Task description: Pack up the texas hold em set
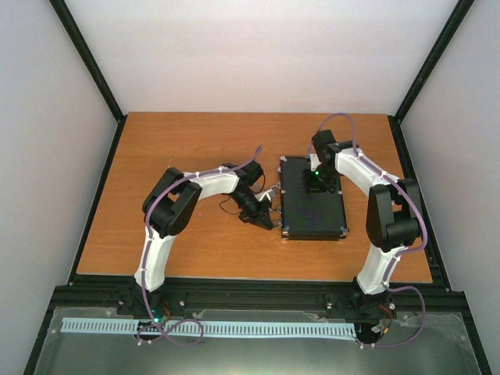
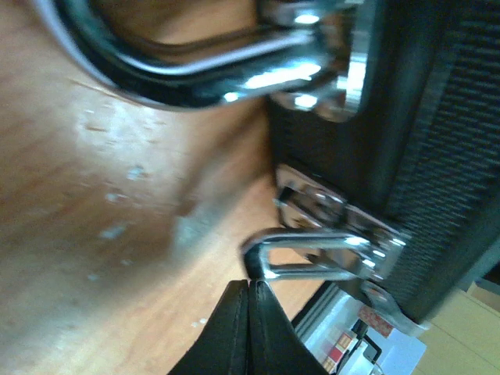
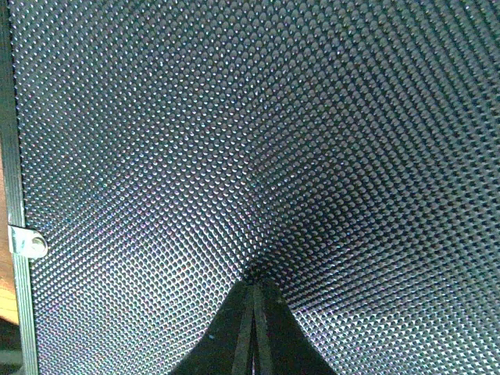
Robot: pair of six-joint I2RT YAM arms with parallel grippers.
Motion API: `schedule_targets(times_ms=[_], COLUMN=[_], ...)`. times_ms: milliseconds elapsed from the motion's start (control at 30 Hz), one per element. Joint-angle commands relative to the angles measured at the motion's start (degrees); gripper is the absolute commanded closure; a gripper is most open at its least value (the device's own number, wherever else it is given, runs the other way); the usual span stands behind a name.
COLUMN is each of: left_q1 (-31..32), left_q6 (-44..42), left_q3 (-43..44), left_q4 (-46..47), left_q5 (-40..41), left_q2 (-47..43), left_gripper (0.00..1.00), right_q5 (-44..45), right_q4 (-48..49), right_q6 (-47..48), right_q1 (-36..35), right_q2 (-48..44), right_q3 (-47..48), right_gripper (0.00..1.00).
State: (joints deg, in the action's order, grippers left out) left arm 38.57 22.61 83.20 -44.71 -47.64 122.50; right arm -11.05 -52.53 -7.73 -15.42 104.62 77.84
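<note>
Left claw: fingers pressed flat together, no gap, nothing between them. Tips sit right under the silver latch on the briefcase's side wall. The latch's wire loop is just above the tips, and I can't tell if they touch. Further up from the claw, same wall, is a chrome handle, blurred and close to the lens. Bare wood table to the claw's left.

Right claw: fingers also shut tight, holding nothing. Tips are down on the briefcase lid, looks like contact. Dimpled black surface fills the wrist view all round the claw. Small silver fitting on the lid edge, far left of the claw, w/ a sliver of wood beyond it.

Top view: briefcase lies flat, lid shut, right of table centre. It sits between the two claws, w/ the left claw at its left long edge and the right claw over the far half of the lid. Silver corners visible at the near end. No chips, dice or cards seen outside the case.
</note>
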Motion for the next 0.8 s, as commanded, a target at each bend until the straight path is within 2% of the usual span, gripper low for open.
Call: schedule_targets(times_ms=[0, 367, 567, 667, 767], left_q1=[0.6, 0.5, -0.2, -0.8, -1.0], left_q6=[-1.2, -1.5, -5.1, -5.4, -4.5], left_q3=[1.5, 6.1, -0.4, -2.8, -3.0], left_q4=[-0.3, -1.1, -4.2, -4.2, -2.8], left_q5=[2.0, 1.2, 2.6, 2.6, 2.3], left_q2=[2.7, 6.8, 0.7, -0.2, -0.1], left_gripper=[0.99, 0.99, 0.99, 0.99, 0.99], right_q5=[1.2, 2.4, 4.7, 10.7, 14.7], right_q4=[-1.1, -1.9, -2.9, -2.2, -1.6], right_q6=[0.7, 0.7, 1.2, -1.1, -3.1], right_q1=[-0.8, -0.8, -0.7, -0.2, 3.4], right_q2=[3.9, 3.1, 2.1, -1.3, -4.5], right_q3=[-3.5, -1.8, -0.3, -0.5, -1.8], right_gripper=[0.97, 0.97, 0.97, 0.97, 0.97])
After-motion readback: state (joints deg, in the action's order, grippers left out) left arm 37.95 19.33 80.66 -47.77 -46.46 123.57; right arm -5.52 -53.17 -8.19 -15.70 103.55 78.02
